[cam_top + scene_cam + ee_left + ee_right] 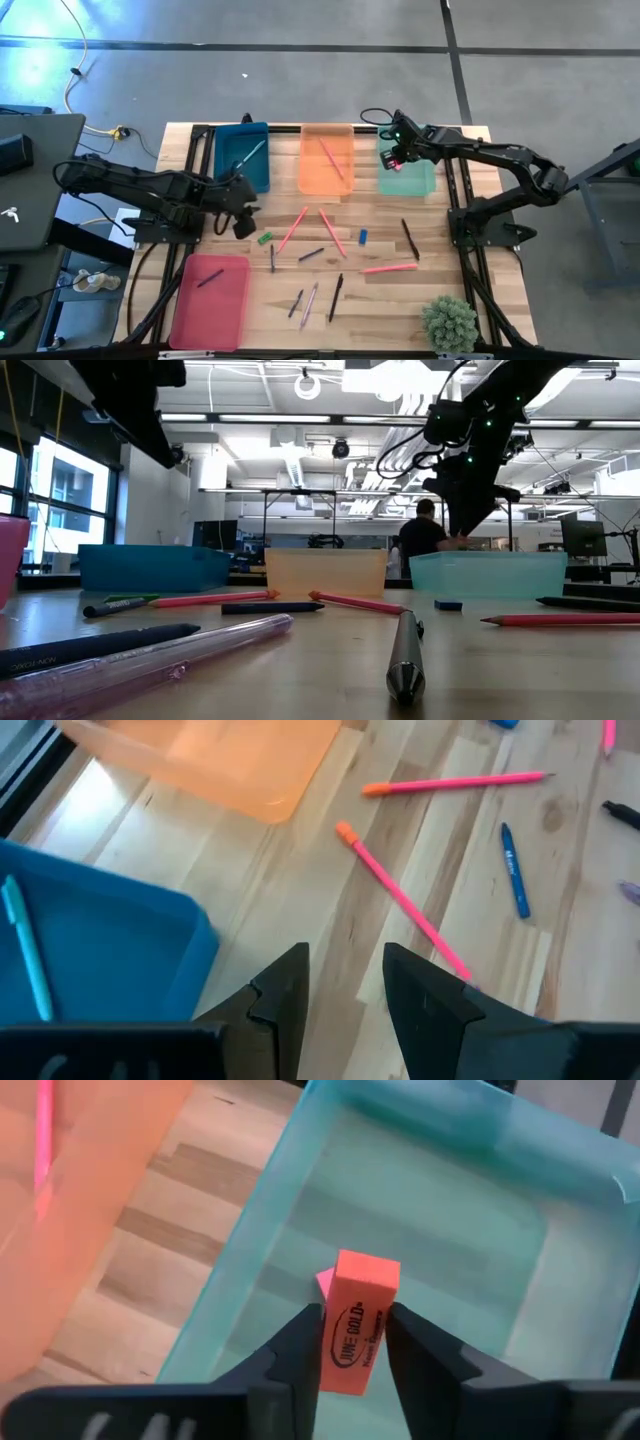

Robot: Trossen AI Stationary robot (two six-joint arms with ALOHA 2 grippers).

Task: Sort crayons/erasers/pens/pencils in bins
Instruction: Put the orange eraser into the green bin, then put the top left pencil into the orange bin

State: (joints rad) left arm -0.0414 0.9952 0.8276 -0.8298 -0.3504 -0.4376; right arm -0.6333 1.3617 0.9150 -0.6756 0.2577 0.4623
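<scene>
R gripper (352, 1342) pinching red eraser (358, 1323) over mint bin (560, 1280); L gripper (345, 982) spread, wood table (390, 300).

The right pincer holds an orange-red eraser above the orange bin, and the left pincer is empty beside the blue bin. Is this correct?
Not quite. The right pincer holds the orange-red eraser above the mint-green bin, not the orange bin; the right wrist view shows this, and the high view agrees. The rest stands: the left pincer is empty, beside the blue bin.
</scene>
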